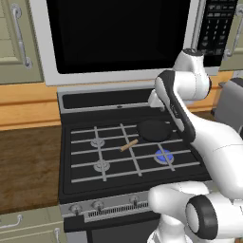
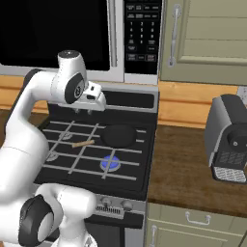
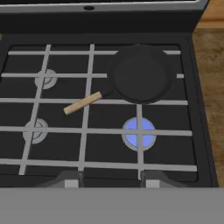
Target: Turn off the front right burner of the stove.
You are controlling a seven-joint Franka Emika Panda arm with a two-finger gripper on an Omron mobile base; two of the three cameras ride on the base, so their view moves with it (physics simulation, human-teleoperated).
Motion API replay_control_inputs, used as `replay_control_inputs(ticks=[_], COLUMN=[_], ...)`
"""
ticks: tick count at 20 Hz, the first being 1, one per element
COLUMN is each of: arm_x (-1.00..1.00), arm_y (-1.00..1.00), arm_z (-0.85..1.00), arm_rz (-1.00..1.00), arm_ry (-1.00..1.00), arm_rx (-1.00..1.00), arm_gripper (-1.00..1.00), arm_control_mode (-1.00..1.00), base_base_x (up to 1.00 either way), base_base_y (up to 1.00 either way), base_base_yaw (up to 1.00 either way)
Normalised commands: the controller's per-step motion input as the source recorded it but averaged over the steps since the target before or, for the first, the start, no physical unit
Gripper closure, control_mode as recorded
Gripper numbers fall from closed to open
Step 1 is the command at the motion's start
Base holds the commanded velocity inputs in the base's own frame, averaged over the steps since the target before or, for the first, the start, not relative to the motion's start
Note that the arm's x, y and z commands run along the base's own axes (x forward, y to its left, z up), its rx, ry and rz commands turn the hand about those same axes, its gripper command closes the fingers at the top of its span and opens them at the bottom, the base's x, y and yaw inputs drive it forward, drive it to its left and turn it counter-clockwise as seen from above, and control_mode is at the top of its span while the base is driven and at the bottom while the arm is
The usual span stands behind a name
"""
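While the front right burner [image 3: 139, 133] glows blue, we judge its rigid stove [image 1: 80, 178] knob needs a firm pinch-and-twist; our fingers [image 3: 70, 178] hold nothing, their spread unclear.

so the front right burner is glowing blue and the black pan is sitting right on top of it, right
Not quite. The front right burner is glowing blue, but the black pan sits on the grate behind it, at the back right of the stove. The hand view shows the lit burner uncovered.

No legible text or labels
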Motion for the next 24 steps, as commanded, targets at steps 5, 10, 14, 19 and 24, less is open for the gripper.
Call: replay_control_inputs(ticks=[5, 10, 14, 19, 24], arm_x=[-0.73, -1.00, -1.00, -1.00, -0.80], arm_y=[-0.62, -1.00, -1.00, -0.87, -0.57], arm_z=[-0.03, -0.23, -0.35, -0.39, -0.33], arm_rz=[-0.13, -0.19, -0.14, -0.16, -0.15], arm_ry=[-0.16, -0.21, -0.21, -0.13, -0.08], arm_rx=[0.12, 0.31, 0.41, 0.41, 0.41], arm_gripper=[-1.00, -1.00, -1.00, -1.00, -1.00], arm_control_mode=[-1.00, -1.00, -1.00, -1.00, -1.00], base_base_x=[0.00, 0.00, 0.00, 0.00, 0.00], base_base_y=[0.00, 0.00, 0.00, 0.00, 0.00], base_base_yaw=[0.00, 0.00, 0.00, 0.00, 0.00])
